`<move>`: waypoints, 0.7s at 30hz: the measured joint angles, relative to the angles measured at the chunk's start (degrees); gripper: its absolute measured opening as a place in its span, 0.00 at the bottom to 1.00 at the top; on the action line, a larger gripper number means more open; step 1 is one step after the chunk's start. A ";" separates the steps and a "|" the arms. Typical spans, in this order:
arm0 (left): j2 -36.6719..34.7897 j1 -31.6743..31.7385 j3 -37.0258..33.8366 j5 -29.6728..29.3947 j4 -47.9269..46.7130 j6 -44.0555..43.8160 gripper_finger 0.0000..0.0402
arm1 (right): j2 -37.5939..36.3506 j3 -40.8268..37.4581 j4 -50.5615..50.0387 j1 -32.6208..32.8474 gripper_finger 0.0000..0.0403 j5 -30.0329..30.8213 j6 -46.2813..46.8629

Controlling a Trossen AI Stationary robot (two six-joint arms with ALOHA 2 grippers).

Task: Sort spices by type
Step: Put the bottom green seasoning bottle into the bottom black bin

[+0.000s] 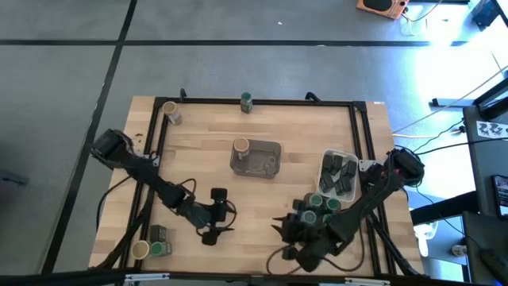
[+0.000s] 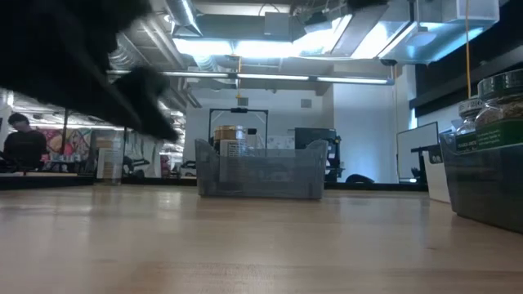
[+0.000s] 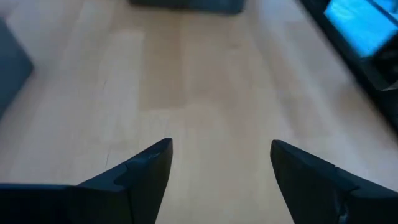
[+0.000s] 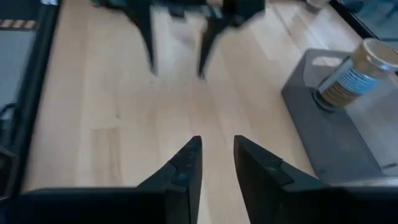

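In the high view my left gripper (image 1: 226,222) hovers open over bare wood near the table's near edge. My right gripper (image 1: 278,228) faces it from the right, fingers a narrow gap apart, empty (image 4: 216,152). Between my left fingers (image 3: 221,158) only bare wood shows. A tan-lidded jar (image 1: 240,146) stands in the grey tray (image 1: 266,163). Dark tins (image 1: 339,175) lie in the white tray (image 1: 326,159). Green-lidded jars (image 1: 321,205) stand in a dark tray by my right arm. Loose jars: a tan-lidded one (image 1: 171,112), a green-lidded one (image 1: 246,101).
At the near left corner stand a tan-lidded jar (image 1: 140,250), a green-lidded jar (image 1: 161,249) and a dark tin (image 1: 157,233). A black frame (image 1: 262,102) rims the table. Bare wood lies between the two grippers and the grey tray (image 2: 260,175).
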 joint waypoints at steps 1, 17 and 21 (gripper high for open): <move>-1.81 -0.45 0.92 0.09 -2.64 0.86 0.67 | 0.00 -0.44 0.20 -0.50 0.23 -0.23 -0.02; -5.84 -12.08 33.54 -6.35 -45.11 13.40 0.67 | 0.00 -1.65 6.16 -2.76 0.23 -1.49 -5.41; -3.57 -13.65 41.74 -6.48 -60.27 3.51 0.67 | 0.00 -1.65 6.05 -2.76 0.23 -1.48 -5.62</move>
